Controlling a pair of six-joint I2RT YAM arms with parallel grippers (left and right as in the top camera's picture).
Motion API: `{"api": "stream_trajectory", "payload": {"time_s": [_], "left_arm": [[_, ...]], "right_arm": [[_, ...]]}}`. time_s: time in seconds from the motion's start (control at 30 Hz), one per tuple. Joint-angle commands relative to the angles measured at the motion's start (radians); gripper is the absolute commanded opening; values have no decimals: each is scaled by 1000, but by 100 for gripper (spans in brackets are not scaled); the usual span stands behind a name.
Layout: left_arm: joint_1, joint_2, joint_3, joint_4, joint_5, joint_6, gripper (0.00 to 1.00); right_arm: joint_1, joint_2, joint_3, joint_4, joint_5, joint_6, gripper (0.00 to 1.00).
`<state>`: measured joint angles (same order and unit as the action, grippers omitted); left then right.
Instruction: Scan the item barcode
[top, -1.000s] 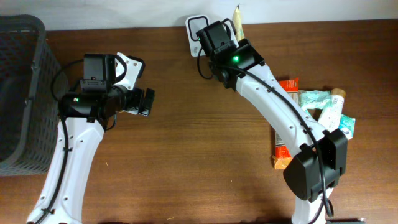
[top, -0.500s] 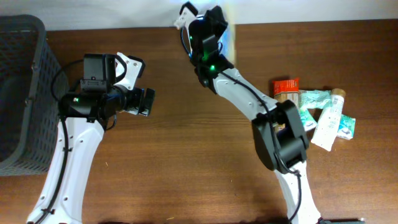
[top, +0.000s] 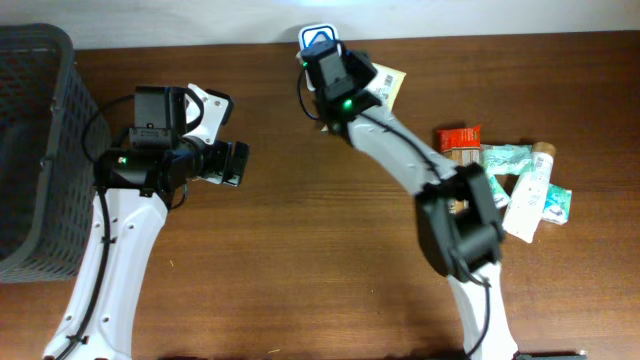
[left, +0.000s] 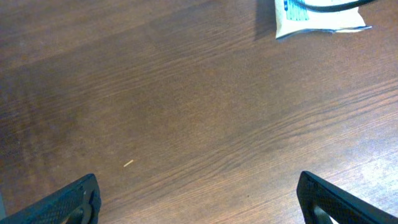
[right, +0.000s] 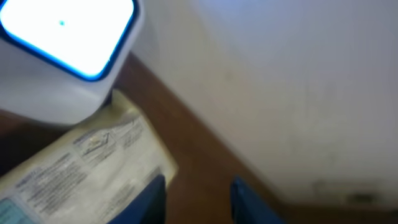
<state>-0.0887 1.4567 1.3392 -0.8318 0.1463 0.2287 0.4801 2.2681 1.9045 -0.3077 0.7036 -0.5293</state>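
Right gripper (right: 198, 193) jaws slightly apart, gripping nothing; printed packet (right: 87, 165) lies just outside one finger, abutting the lit scanner (right: 62, 50).

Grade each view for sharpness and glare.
Overhead: sharp except for the motion-blurred right arm, evenly lit, scanner glowing. Left wrist: crisp wood grain on the table, glare at the lower right. Right wrist: blurred throughout, scanner face blown out white, packet print unreadable.
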Motion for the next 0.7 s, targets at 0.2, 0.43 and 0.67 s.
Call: {"api": "stream_trajectory", "payload": {"time_s": [0.2, 0.43, 0.67], "left_arm": [[-2, -10, 7, 0, 10, 12, 99], [-2, -10, 7, 0, 10, 12, 99], [-2, -10, 7, 0, 10, 12, 99]], "right_arm": [[-435, -86, 8, -463, -1209, 905, 56], [-438, 142, 7, -467, -1423, 875, 79], [-321, 256, 1, -323, -1424, 1011, 82]]}}
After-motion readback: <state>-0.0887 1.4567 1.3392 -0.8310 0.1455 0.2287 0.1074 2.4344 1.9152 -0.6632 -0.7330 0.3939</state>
